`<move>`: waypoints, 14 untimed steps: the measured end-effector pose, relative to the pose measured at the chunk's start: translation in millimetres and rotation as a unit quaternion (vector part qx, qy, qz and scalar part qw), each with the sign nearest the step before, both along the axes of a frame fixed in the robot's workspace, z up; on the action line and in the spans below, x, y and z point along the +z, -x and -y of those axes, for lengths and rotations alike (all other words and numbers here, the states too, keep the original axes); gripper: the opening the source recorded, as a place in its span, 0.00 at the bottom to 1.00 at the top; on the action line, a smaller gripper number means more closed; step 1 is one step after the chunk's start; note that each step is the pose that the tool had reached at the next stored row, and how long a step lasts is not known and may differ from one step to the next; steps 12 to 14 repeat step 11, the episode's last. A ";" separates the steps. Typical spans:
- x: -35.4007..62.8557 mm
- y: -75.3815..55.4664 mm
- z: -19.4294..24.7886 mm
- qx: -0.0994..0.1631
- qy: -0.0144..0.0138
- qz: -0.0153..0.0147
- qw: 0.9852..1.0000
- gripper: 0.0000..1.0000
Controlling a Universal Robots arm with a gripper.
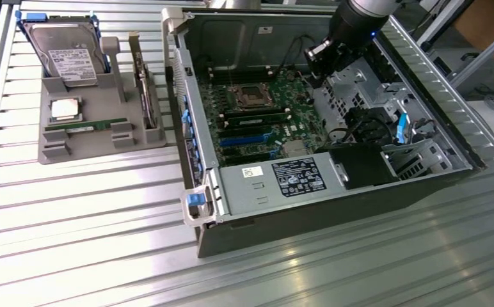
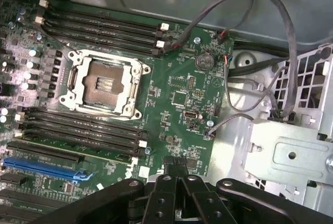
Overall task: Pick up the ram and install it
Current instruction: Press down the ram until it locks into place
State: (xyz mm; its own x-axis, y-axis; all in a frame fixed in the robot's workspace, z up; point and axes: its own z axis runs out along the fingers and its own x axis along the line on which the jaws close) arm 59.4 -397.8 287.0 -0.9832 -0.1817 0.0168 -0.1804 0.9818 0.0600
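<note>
One clenched hand [image 2: 179, 174] above motherboard [image 2: 177, 86], ram [image 1: 86, 126] in grey tray [image 1: 76, 150], ribbed aluminium table [image 1: 85, 217].

Bright overhead light on the ribbed metal table [image 1: 102, 211], white glare blooming at the exterior view's left and centre bottom, computer case [image 1: 315, 211] interior plainly lit at right, motherboard [image 2: 177, 89] evenly lit, washed-out pale haze upper frame, soft focus at edges
</note>
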 end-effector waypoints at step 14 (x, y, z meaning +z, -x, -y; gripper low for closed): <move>-1.0 0.0 0.0 -0.071 0.000 0.000 0.997 0.10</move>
